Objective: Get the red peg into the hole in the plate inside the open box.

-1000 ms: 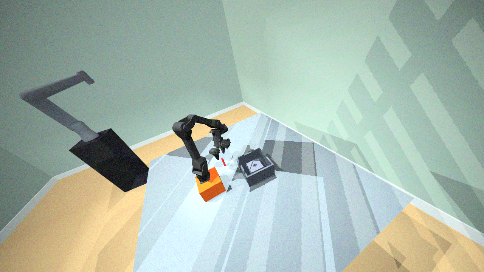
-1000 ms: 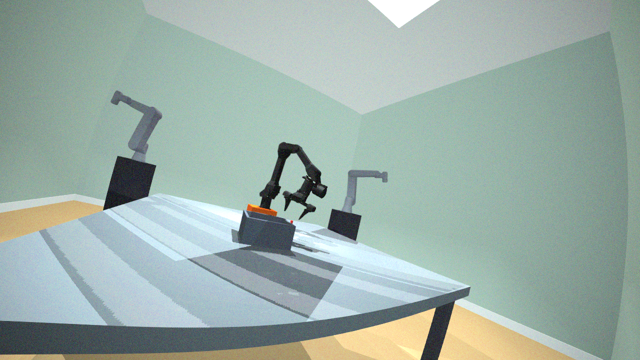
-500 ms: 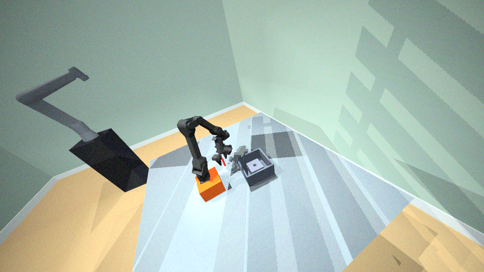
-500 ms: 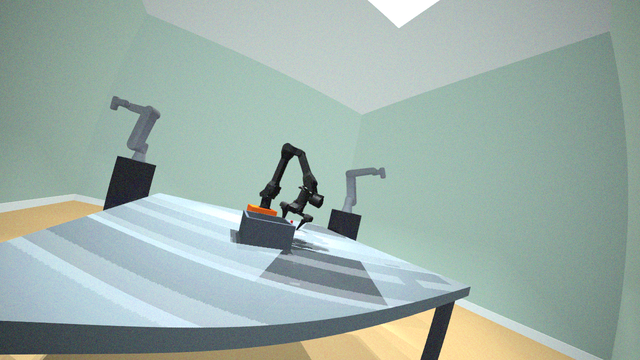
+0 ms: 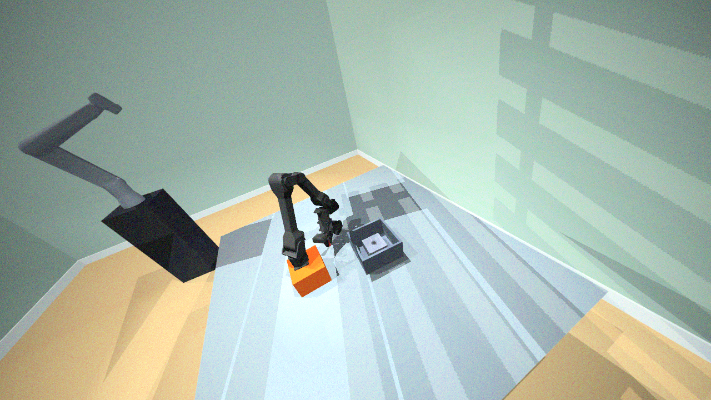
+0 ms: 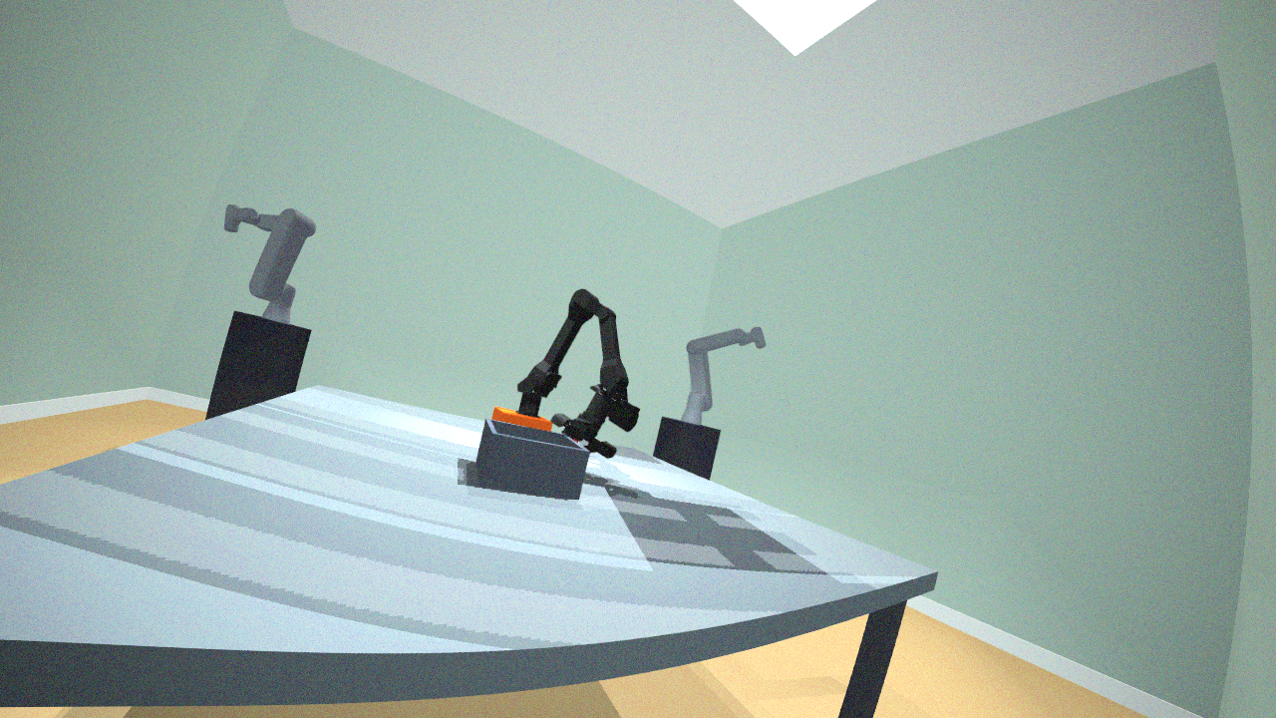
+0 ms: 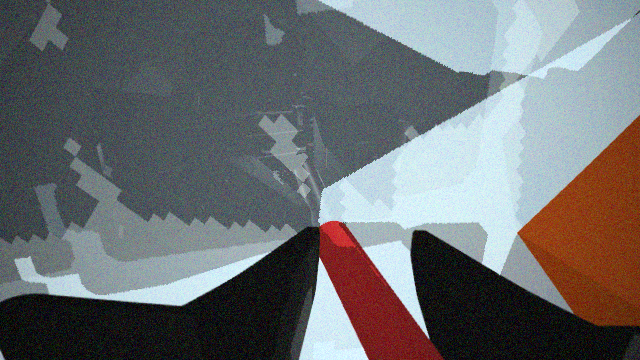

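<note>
Here at the pincer (image 5: 325,240) (image 6: 586,437) (image 7: 365,241), its dark, tapered fingers stand partway apart, with the red peg (image 5: 329,244) (image 7: 370,300) between them! Is it clenched on the peg? I can't tell: in the wrist view the peg meets the left-hand finger's edge, while a gap shows between its far end and the right-hand fingertip.

The peg is slim, smooth and rounded, its long axis slanting from the fingertips down to the lower right of that view. Its near end runs out of sight; whether it touches the worktop (image 5: 308,348) (image 6: 357,536) (image 7: 450,200) I can't say.

It's outside the box (image 5: 382,263) (image 6: 532,464), a grey, square-walled, open-topped thing near the pincer. Inside lies a pale, flat plate (image 5: 366,247) with a dark round hole. And the black arm (image 5: 288,214) (image 6: 563,339) rises from a plain orange block (image 5: 312,278) (image 6: 508,418) (image 7: 590,225). I can read no writing anywhere.
</note>
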Action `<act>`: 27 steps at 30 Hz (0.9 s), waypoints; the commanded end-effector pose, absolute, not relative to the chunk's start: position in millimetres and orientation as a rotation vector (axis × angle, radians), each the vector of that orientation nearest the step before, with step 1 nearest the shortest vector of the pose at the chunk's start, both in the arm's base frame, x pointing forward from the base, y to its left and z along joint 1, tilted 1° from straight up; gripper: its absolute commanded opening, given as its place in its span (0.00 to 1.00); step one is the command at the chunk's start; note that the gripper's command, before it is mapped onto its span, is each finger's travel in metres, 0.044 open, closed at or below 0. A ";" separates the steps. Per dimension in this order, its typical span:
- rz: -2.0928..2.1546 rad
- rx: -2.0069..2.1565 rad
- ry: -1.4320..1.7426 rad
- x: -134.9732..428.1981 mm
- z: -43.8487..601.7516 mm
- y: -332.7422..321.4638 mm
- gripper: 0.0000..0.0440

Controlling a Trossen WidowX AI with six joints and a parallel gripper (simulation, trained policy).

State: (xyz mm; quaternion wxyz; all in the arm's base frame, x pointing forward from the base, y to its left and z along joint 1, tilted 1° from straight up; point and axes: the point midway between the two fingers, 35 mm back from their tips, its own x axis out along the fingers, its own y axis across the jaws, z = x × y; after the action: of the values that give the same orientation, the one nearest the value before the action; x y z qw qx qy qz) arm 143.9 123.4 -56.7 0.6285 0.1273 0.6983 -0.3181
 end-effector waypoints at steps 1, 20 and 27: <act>-0.754 0.266 1.614 139.8 -61.9 119.4 0.15; -0.746 0.233 1.527 174.5 -12.1 125.1 0.00; -0.760 0.245 1.483 192.1 16.0 122.4 0.00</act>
State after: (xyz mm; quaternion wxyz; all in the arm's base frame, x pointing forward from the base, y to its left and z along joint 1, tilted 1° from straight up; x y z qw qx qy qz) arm 183.5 123.4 4.6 0.6587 0.1038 0.6654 -0.3357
